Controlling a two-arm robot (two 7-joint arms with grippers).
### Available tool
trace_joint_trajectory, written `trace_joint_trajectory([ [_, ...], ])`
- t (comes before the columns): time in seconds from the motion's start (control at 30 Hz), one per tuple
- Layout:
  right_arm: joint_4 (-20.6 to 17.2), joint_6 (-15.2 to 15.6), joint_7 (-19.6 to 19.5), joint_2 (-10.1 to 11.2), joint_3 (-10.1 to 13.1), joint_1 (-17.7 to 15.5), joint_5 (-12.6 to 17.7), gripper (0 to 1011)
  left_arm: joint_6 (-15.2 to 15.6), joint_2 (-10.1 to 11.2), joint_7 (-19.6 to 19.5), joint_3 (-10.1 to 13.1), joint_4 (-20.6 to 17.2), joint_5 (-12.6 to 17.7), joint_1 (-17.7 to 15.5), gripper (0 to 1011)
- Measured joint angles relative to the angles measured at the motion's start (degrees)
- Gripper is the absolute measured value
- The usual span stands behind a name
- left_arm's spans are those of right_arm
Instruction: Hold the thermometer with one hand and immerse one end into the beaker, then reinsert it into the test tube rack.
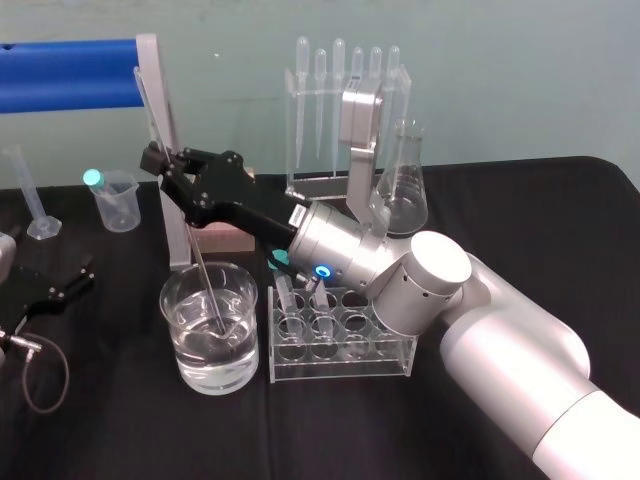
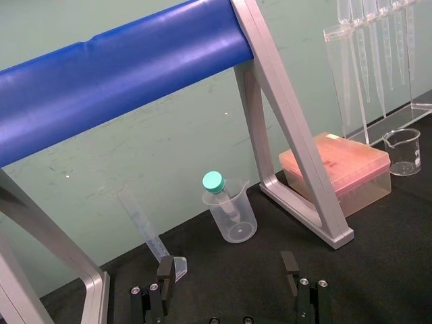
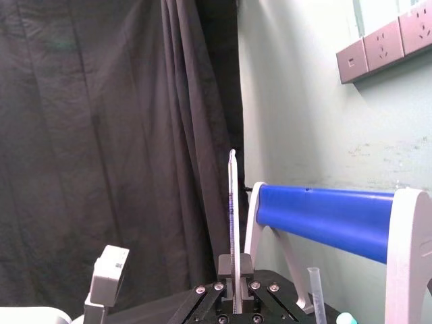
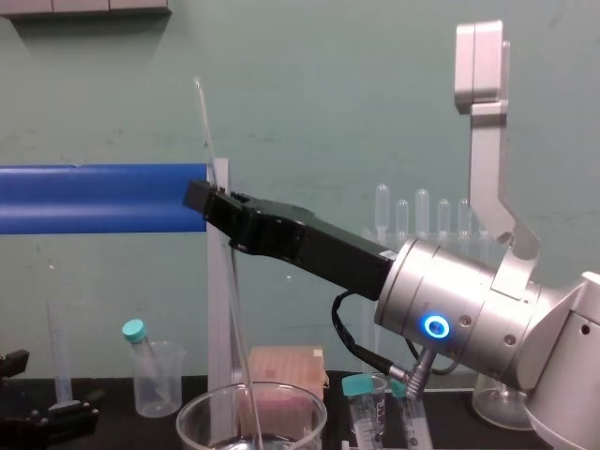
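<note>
My right gripper point(image 1: 162, 160) is shut on the thermometer point(image 1: 198, 262), a long thin glass rod held steeply, almost upright. Its lower end dips into the water in the wide clear beaker point(image 1: 180, 360) at front centre. In the chest view the thermometer point(image 4: 225, 272) runs down from above the gripper point(image 4: 202, 199) into the beaker point(image 4: 202, 412). In the right wrist view the rod point(image 3: 233, 216) stands up between the closed fingers of the gripper point(image 3: 234, 280). The clear test tube rack point(image 1: 340, 368) stands just right of the beaker, under my right arm. My left gripper point(image 1: 55, 290) rests open at the left edge.
Behind stand a pipette stand point(image 1: 345, 110), a conical flask point(image 1: 405, 190), a pink box point(image 2: 337, 169) and a blue roller on a metal frame point(image 1: 70, 72). At back left are a small plastic beaker holding a green-capped tube point(image 1: 115, 200) and a graduated cylinder point(image 1: 30, 190).
</note>
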Motion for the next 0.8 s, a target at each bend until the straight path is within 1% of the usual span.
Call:
trace_joint_trajectory([
  [0.47, 1.6, 0.0, 1.2, -0.7, 0.3, 0.3, -0.4, 58, 0.0, 0.0, 0.0, 0.0, 0.0, 0.0, 0.0, 1008],
  [0.8, 2.0, -0.7, 3.3, -0.9, 0.9, 0.1, 0.9, 58, 0.0, 0.0, 0.0, 0.0, 0.0, 0.0, 0.0, 1008],
])
